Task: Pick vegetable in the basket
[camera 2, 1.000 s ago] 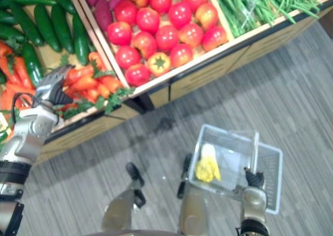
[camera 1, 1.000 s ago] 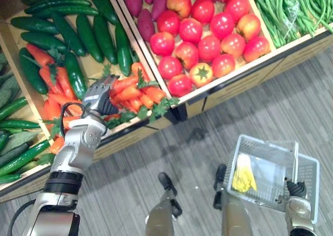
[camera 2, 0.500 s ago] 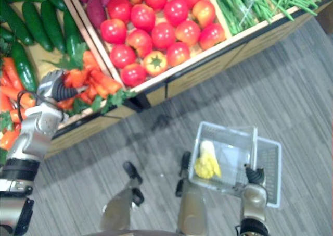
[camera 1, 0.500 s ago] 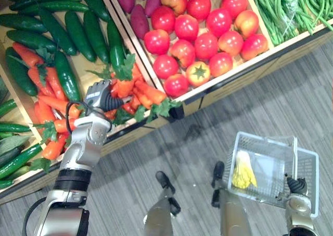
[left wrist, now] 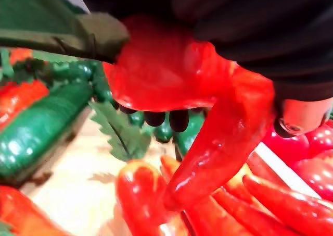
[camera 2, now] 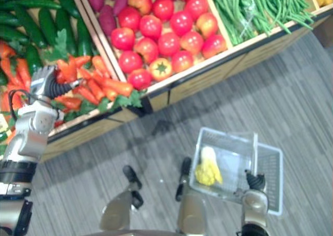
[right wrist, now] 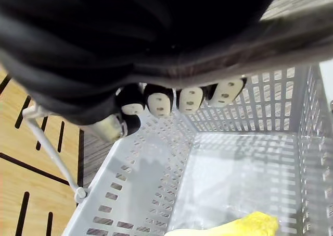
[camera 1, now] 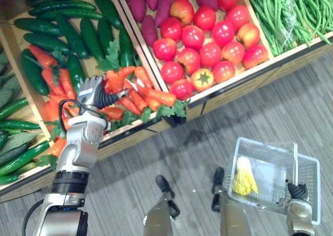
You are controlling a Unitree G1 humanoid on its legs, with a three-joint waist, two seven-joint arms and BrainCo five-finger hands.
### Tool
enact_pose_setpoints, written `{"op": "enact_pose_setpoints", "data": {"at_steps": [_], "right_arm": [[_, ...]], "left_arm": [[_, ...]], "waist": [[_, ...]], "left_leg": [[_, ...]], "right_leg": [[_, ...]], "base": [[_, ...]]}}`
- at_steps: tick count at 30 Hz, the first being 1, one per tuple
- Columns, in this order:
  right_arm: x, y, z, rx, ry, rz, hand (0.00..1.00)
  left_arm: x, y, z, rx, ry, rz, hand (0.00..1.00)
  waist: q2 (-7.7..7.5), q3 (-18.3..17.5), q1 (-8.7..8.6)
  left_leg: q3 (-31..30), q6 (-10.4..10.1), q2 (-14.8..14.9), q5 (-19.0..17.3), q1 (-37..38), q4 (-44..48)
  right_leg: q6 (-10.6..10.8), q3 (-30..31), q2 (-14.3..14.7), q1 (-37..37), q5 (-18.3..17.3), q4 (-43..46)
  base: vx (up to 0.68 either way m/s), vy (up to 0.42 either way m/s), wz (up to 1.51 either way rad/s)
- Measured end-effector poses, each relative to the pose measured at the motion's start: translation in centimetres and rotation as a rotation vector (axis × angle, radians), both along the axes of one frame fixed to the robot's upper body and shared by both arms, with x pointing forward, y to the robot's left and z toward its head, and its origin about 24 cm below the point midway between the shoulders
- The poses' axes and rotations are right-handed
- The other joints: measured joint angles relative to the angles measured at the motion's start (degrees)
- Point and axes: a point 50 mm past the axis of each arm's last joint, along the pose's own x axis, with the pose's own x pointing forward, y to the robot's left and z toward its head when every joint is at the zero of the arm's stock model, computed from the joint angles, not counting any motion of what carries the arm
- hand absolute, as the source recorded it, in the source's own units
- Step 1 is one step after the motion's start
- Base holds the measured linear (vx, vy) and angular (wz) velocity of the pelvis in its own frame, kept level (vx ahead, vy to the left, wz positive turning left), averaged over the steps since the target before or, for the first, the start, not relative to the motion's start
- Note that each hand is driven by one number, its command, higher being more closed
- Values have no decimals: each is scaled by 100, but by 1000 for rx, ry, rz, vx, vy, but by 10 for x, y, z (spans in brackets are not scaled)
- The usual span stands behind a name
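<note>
The left hand (camera 1: 92,92) has come up out of the pepper heap (camera 1: 152,96), and it brings one with it. A second ago it was sunk low among them; now a pepper (camera 1: 115,81) rides clear of the pile, leafy green top fanned out above the cucumbers (camera 1: 83,33). The left wrist view confirms it: dark-tipped fingers (left wrist: 156,118) are curled tight round the red body. So the pick looks made, and the carry across to the basket (camera 1: 314,169) is what's left. The basket waits well apart, low over the floor, with a yellow cob-like piece (camera 1: 243,177) already inside. The right hand (camera 1: 297,192) has its fingers wrapped at the handle (camera 1: 295,160).
</note>
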Motion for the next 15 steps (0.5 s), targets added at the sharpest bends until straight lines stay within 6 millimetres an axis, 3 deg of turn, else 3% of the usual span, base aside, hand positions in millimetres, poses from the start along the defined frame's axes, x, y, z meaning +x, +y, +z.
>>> {"op": "enact_pose_setpoints", "data": {"at_steps": [4,10,13,15], "right_arm": [[-3,1,-5,12,21,-7,100],[-8,-1,-12,25,74,-23,100],[-9,-7,-12,15,100,-7,100],[-10,-19,-7,-35,141,37,100]], "left_arm": [[-6,8,7,4,-36,32,100],[-23,0,5,73,-54,4,100],[-40,-16,6,126,-90,-74,100],[-56,-38,-1,167,-89,-192,100]], "waist": [[8,-5,7],[3,-21,-6],[3,-125,-17],[-4,-364,-36]], "left_leg": [[-139,4,-12,-1,61,23],[-382,59,-139,22,68,10],[-424,103,-164,55,83,-13],[-401,104,-183,56,111,-14]], "right_leg": [[1,-89,5,139,-7,2],[23,-114,-42,274,-62,-78],[52,-102,-38,366,-39,-206],[83,-57,-42,387,-13,-251]], "base": [[-26,-4,12],[-66,6,11],[-55,5,7],[0,12,-8]]}}
